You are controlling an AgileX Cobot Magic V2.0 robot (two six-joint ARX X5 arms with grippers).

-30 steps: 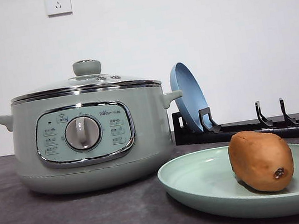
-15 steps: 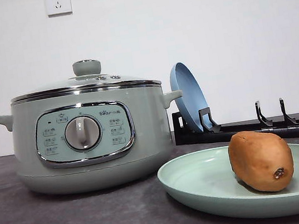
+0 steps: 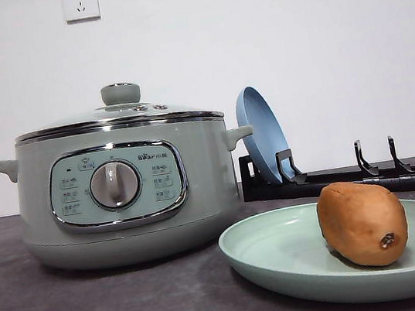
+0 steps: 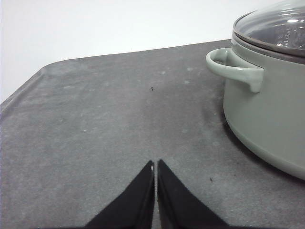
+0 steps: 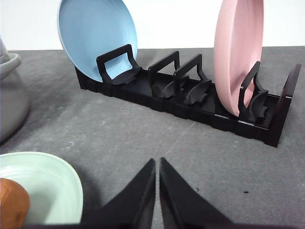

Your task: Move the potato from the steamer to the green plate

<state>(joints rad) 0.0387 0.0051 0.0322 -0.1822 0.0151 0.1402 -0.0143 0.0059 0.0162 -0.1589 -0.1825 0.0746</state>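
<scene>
right claw [image 5: 157,191]: clenched, empty, low over worktop [image 5: 143,129]
left claw [image 4: 156,191]: clenched, empty, beside steamer [image 4: 267,105]
potato [image 3: 362,223]: rests on green plate [image 3: 285,257], long axis roughly upright, dark spot facing front
steamer lid [image 3: 119,115]: on
potato vs claw: just beside right claw, on steamer side; well apart from left claw
nearer arm: right
task state: looks done, no grasp needed
rack [image 5: 190,100]: beyond right claw, holds blue plate [image 5: 95,36], pink dish [image 5: 238,52]

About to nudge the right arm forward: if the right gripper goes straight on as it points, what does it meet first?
Likely the black slotted dish rack, across bare grey tabletop, between the blue plate and pink dish. Depth is unclear. The right gripper is shut.
</scene>
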